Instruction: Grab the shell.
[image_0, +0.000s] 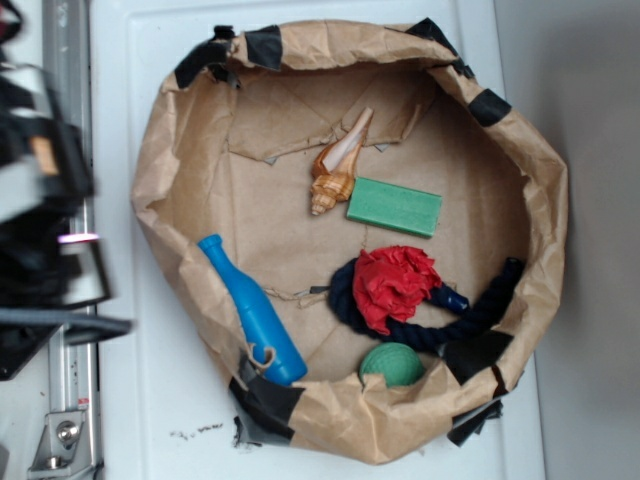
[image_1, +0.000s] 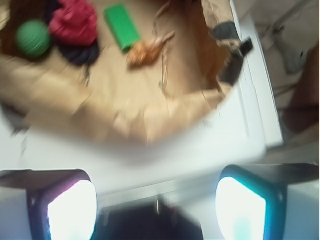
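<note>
The shell (image_0: 337, 165) is orange-tan with a cream lip. It lies on the brown paper floor of the nest, its knobbly end touching the left end of a green block (image_0: 394, 207). In the wrist view the shell (image_1: 145, 49) sits far ahead beside the green block (image_1: 121, 26). My gripper (image_1: 157, 200) is open, its two glowing fingers wide apart with nothing between them. It hangs over the white surface outside the paper rim. In the exterior view my arm (image_0: 45, 240) is a blurred dark mass at the left edge, well away from the shell.
A crumpled brown paper wall (image_0: 160, 150) with black tape patches rings the objects. Inside are a blue bowling pin (image_0: 252, 310), a red cloth (image_0: 397, 285) on a dark blue rope (image_0: 480, 310), and a green ball (image_0: 391, 364). A metal rail (image_0: 70, 400) runs down the left.
</note>
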